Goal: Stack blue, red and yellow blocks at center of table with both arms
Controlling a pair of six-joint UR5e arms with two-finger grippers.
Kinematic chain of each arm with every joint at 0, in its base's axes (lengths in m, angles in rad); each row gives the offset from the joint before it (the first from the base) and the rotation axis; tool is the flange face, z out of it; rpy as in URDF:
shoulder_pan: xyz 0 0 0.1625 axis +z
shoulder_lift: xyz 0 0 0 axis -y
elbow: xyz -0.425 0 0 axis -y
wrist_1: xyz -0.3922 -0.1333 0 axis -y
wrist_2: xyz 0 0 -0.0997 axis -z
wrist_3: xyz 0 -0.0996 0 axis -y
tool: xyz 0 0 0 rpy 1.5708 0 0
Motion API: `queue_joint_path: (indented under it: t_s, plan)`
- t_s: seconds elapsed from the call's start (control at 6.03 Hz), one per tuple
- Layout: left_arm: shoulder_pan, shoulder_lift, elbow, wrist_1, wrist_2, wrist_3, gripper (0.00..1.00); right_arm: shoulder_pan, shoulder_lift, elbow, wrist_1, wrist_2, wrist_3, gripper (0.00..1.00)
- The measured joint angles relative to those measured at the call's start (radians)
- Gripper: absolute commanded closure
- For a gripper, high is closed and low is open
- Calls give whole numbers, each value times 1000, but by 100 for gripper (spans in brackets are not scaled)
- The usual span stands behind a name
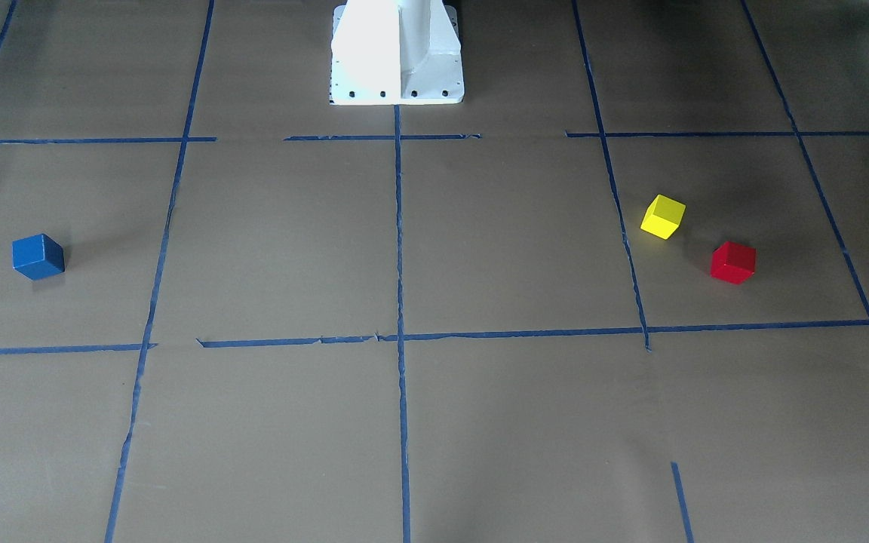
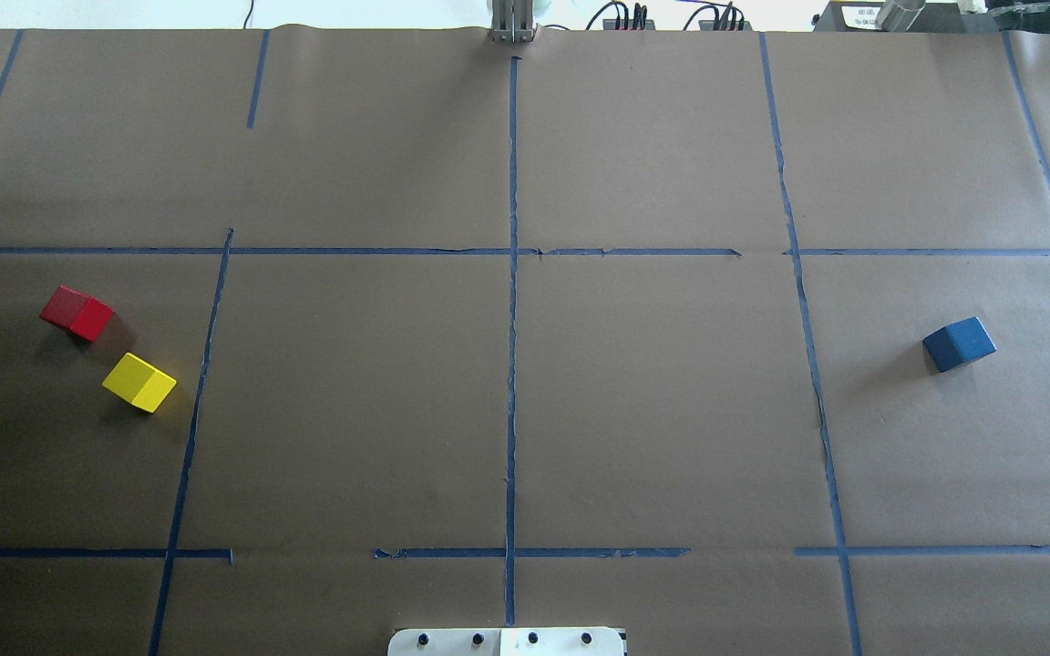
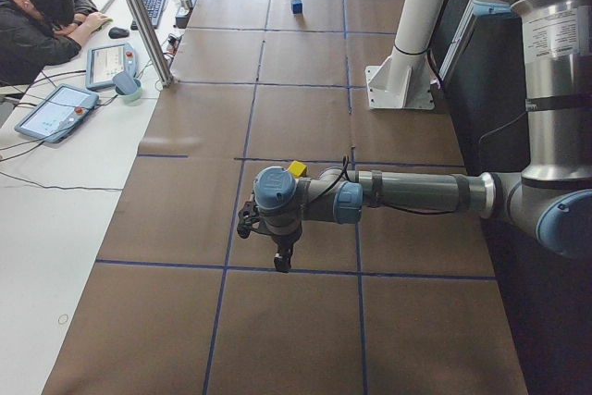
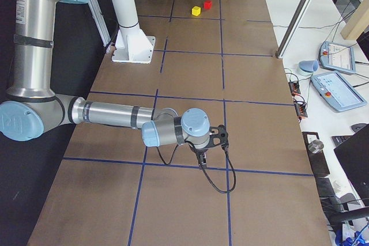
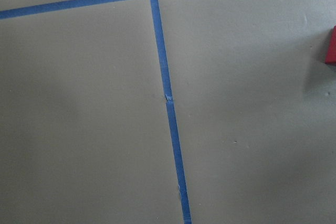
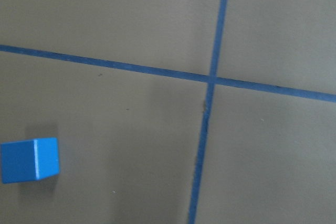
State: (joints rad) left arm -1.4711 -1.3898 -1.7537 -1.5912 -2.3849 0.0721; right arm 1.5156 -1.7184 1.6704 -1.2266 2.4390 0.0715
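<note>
Two crowded together at nine o'clock, red block (image 2: pixel 77 313) and yellow block (image 2: pixel 139 382), could take a stray knock from the left gripper (image 3: pixel 281 263), which is open.

left: nearer block (image 2: pixel 138 382) beside farther block (image 2: pixel 77 313) | right: lone block (image 2: pixel 959 343)

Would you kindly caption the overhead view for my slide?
Red block and yellow block at left, blue block at right, none stacked.
</note>
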Motion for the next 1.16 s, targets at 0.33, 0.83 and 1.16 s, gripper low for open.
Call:
queue_joint_path:
  t_s: [0.33,0.83,1.16]
  plan:
    - [1,0,-2,-1,0,0,0,-237,54,69,83,-129,126,0]
    - [2,-1,-2,-3,0,0,0,-472,81,81,118,-287,404,0]
    - [2,-2,-1,-3,0,0,0,-538,79,61,123,-312,455,0]
